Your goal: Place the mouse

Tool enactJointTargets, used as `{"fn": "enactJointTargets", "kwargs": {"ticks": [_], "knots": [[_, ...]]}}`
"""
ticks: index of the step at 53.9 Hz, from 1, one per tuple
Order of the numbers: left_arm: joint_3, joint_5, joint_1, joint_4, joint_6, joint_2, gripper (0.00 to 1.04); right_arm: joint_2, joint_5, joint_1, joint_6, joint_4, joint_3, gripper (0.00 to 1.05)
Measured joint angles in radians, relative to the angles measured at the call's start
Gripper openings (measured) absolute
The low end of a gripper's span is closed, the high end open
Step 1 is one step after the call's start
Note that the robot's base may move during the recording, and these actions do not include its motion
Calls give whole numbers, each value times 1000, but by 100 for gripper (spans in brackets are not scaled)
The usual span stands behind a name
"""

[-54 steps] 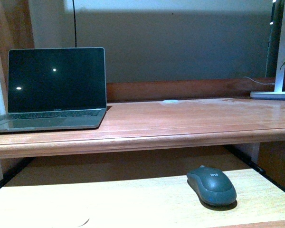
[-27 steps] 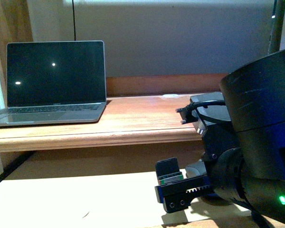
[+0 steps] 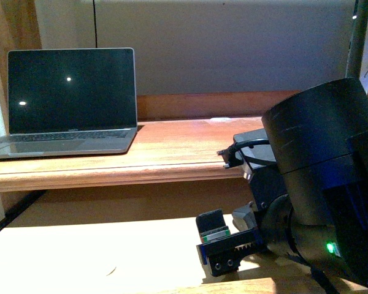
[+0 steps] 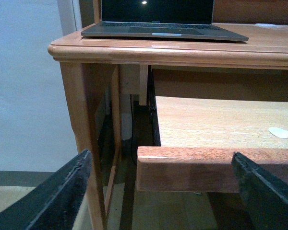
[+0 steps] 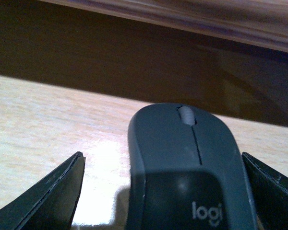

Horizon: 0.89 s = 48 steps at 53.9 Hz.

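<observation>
Closely, right tool (image 5: 161, 191) spread around mouse (image 5: 182, 153), desk (image 5: 192, 17) above

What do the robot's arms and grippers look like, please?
The right arm is a black cylinder with blue trim, a green light and a looped black cable. The right gripper has a black toothed rack. The left gripper has black wedge fingers.

The right pincer (image 3: 226, 236) hangs low over the pull-out shelf (image 3: 80, 257), laptop (image 3: 70, 104) open on the desk (image 3: 172, 156)
</observation>
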Motion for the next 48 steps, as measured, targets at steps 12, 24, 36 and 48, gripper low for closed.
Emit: {"fn": "enactJointTargets", "kwargs": {"ticks": [12, 24, 36, 48], "knots": [[0, 0, 0, 0, 2, 0, 97, -39, -16, -27, 4, 19, 5, 97], [0, 0, 0, 0, 2, 0, 97, -57, -49, -53, -33, 5, 5, 97], [0, 0, 0, 0, 2, 0, 97, -10, -76, -85, -35, -21, 5, 97], [0, 0, 0, 0, 3, 0, 97, -10, -118, -106, -15, -40, 10, 90]]}}
